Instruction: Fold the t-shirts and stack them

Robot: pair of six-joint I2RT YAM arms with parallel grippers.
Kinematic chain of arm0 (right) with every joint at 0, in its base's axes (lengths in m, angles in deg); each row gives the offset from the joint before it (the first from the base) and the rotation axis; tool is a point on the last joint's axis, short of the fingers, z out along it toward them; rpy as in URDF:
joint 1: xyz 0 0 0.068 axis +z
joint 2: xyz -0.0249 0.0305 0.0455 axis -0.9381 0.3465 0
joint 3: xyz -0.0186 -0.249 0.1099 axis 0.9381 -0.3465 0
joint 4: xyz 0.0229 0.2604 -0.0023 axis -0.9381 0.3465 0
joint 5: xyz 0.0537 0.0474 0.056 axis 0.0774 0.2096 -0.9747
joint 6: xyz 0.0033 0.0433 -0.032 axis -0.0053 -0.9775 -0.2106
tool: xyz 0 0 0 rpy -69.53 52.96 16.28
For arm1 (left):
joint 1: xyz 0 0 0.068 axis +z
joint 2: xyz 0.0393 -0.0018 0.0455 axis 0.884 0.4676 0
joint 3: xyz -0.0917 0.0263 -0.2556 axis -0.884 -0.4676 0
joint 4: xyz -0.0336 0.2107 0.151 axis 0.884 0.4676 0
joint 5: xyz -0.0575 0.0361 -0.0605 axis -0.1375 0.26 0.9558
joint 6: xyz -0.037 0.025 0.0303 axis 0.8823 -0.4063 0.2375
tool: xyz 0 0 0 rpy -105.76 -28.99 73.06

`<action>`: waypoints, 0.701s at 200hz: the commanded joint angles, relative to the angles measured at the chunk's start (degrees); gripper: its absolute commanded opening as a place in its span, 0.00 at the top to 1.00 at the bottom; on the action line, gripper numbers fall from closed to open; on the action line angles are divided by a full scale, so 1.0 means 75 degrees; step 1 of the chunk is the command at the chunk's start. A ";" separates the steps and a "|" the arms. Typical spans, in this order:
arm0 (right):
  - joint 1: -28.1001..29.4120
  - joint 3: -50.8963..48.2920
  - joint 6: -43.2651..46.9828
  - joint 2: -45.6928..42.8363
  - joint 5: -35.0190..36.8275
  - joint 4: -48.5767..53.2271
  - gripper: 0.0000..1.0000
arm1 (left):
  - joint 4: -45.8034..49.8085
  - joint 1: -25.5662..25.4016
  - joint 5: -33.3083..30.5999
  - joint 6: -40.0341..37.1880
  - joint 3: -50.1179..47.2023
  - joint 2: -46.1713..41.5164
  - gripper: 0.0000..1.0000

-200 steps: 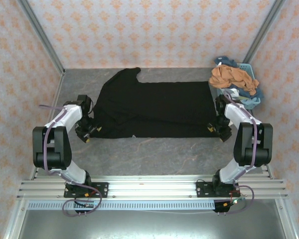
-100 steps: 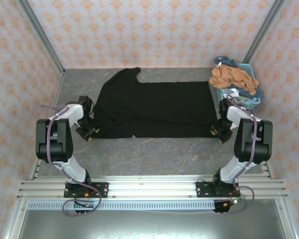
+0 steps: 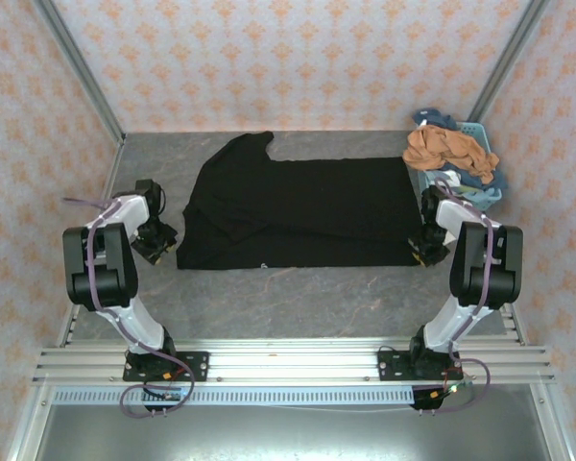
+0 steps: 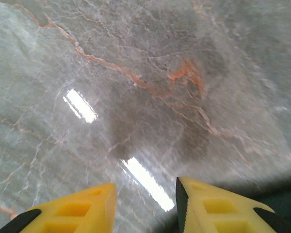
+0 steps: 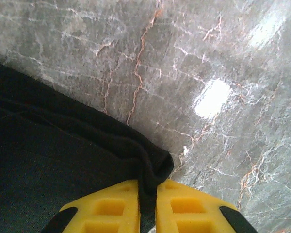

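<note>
Top camera first: the black t-shirt (image 3: 307,206) lies flat on the table (image 3: 298,298). Its long axis runs straight out from the basket (image 3: 482,200) toward the opposite side. One short end sits just beside the basket and the other is well away from it. The rust-orange tee (image 3: 446,149) and a blue one (image 3: 490,181) are heaped in that basket.

My right gripper (image 3: 422,252) is at the shirt's near corner on the basket end, so it's the arm next to the basket. My left gripper (image 3: 158,242) is out past the end far from the basket, just beside the cloth edge but not on it.

Left wrist cam: my left gripper (image 4: 145,208) has its yellow fingers apart. There's bare marble in the gap and nothing pinched. A dark strip (image 4: 283,206) peeks out behind the basket-side finger. My guess is it's the shirt's edge, but I can't say for sure. If so, the cloth lies toward the basket from this tool and I'm short of it.

Right wrist cam: my right gripper (image 5: 146,206) is clamped on a bunched fold of the black t-shirt (image 5: 48,145), right at its corner. The rest of the cloth spreads off to one side of the fingers, with bare table (image 5: 208,48) on the other.

So the next move hangs on this: one corner of the near long edge is gripped and the matching corner at the far-from-basket end isn't. To lift that edge evenly for a fold, I reckon the left side needs to slide toward the basket and onto the cloth first. Otherwise the shirt just skews.
</note>
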 commanded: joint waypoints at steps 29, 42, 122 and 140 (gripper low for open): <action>-0.0056 -0.0178 0.0179 -0.0014 0.0656 0.0469 0.93 | 0.0264 -0.0429 0.0918 0.0590 -0.1054 -0.0958 0.55; -0.0061 -0.0207 0.0217 -0.0008 0.0669 0.0474 0.96 | 0.0044 -0.0410 0.0824 0.0778 -0.1183 -0.0854 0.56; -0.0055 -0.0254 0.0318 -0.0028 0.0682 0.0481 1.00 | -0.0726 -0.0465 0.1127 0.1428 -0.1258 -0.0256 0.56; -0.0063 -0.0303 0.0318 -0.0048 0.0644 0.0479 1.00 | -0.0832 -0.0525 0.1303 0.1614 -0.1261 -0.0249 0.56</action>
